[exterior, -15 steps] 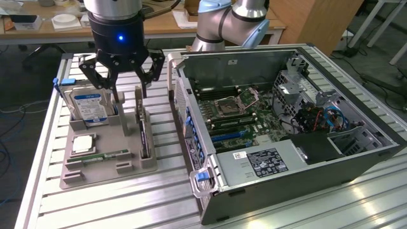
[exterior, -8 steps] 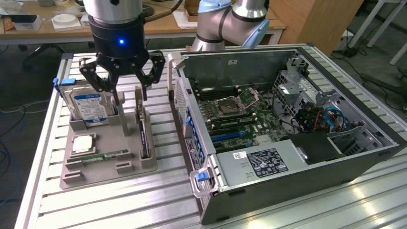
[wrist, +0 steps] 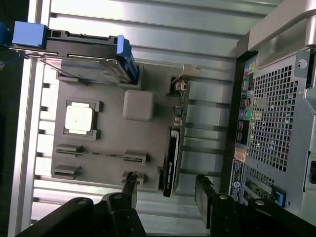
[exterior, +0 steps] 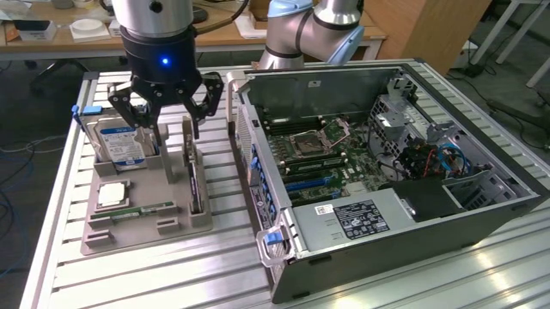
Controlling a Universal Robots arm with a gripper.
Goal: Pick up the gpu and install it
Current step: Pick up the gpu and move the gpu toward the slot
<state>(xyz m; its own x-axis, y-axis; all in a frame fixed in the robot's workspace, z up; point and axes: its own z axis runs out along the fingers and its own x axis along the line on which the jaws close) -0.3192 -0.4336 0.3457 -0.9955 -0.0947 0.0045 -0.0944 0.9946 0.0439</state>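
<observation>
Jaws stand wide apart, holding nothing. Black gripper (exterior: 169, 122) (wrist: 165, 181) hangs over a grey parts tray (exterior: 146, 183) (wrist: 111, 133) on a silver slatted metal table (exterior: 172, 270) (wrist: 148, 29). The gpu (exterior: 194, 187) (wrist: 171, 160), a thin dark card with a metal end bracket, stands on edge in a slot along the tray's side nearest the computer case (exterior: 387, 212) (wrist: 276, 113). In the wrist view, one end of the card lies in line with the gap between the two fingers.

Also in the tray are an upright hard drive (exterior: 120, 145) (wrist: 79, 54) with a blue and white label, a square silver processor (exterior: 112, 193) (wrist: 79, 118), and a narrow green memory stick (exterior: 138, 211) (wrist: 98, 153).

The case lies open on the exterior view's right, with its motherboard (exterior: 326, 154) exposed. Behind the table are the robot's pale blue-grey arm (exterior: 310, 32), a wooden desk (exterior: 215, 38), a wooden cabinet (exterior: 429, 26) and dark floor.
</observation>
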